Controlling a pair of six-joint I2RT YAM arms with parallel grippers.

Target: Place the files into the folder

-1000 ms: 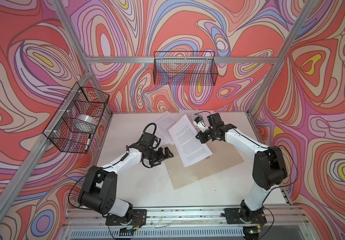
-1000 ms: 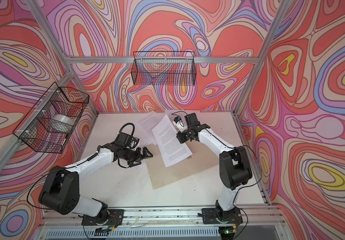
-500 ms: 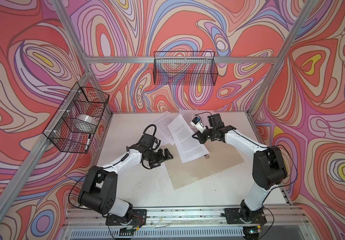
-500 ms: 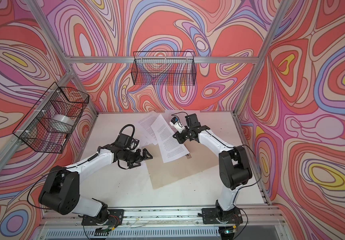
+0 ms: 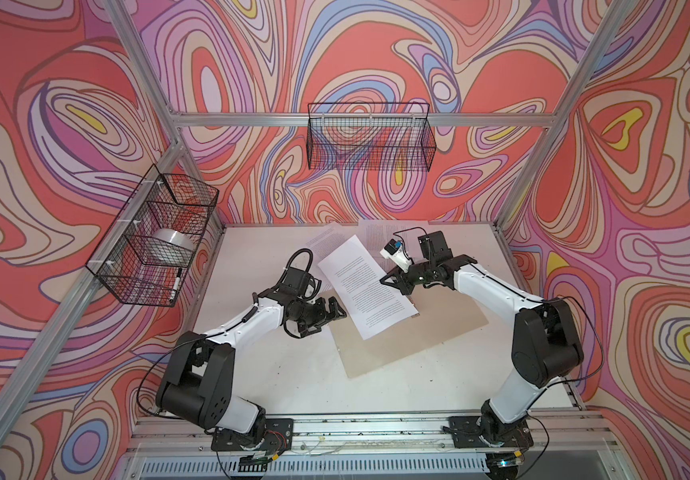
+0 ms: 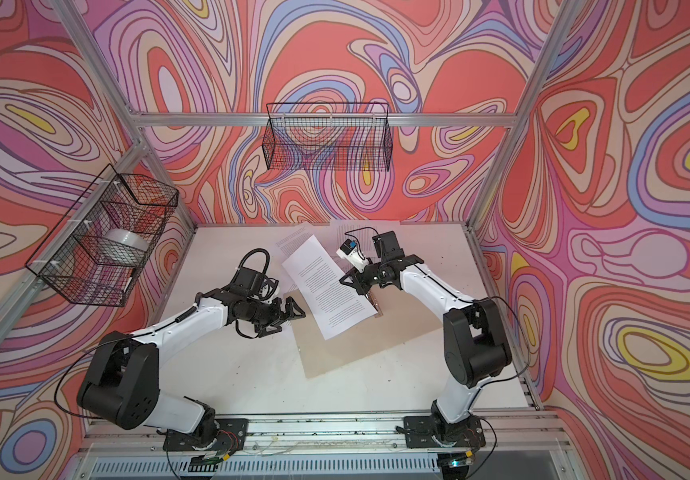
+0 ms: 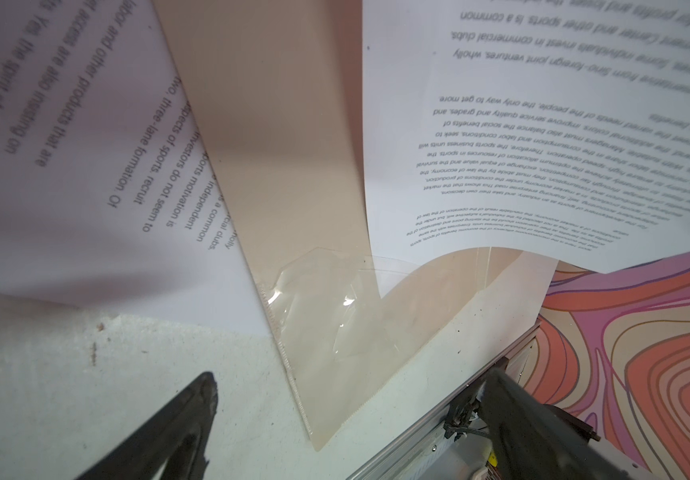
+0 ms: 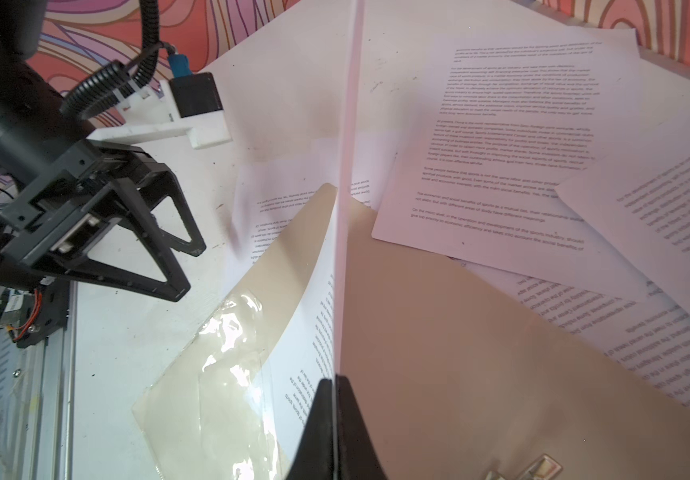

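White table (image 5: 276, 374); right gripper (image 5: 391, 280) tight on a "sports business" sheet (image 7: 542, 145), left gripper (image 5: 337, 312) agape by folder (image 5: 418, 338)

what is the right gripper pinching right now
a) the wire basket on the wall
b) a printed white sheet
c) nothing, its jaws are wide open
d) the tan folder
b: in the right wrist view the right gripper is shut on the edge of a printed white sheet held over the tan folder, while the left gripper is open and holds nothing.
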